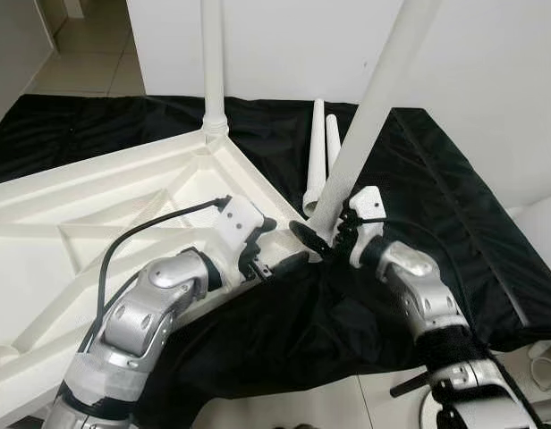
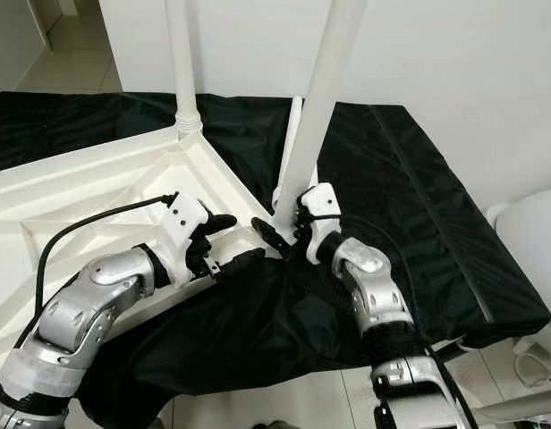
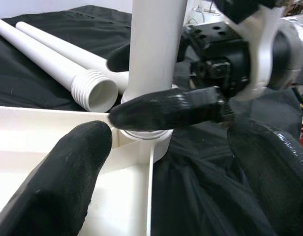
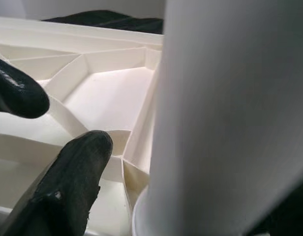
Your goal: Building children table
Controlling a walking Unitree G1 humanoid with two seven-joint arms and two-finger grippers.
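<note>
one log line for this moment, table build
step: seating leg | right end effector: open around tilted white plastic leg at corner socket | left end effector: open, beside upturned white tabletop | spare legs: black cloth

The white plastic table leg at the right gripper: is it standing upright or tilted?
Tilted. The white plastic table leg leans, foot at the upturned white tabletop's corner socket, between the right gripper's open fingers; the far fitted white leg stands straight.

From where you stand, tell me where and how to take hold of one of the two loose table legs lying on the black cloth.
Grip the nearer loose leg on its smooth shaft, just behind the threaded open end. It lies flat beside the other loose leg, so come down from above, fingers straddling the shaft; the ridged end would likely seat poorly. The right gripper sits closest, though it is around the leg at the tabletop corner.
</note>
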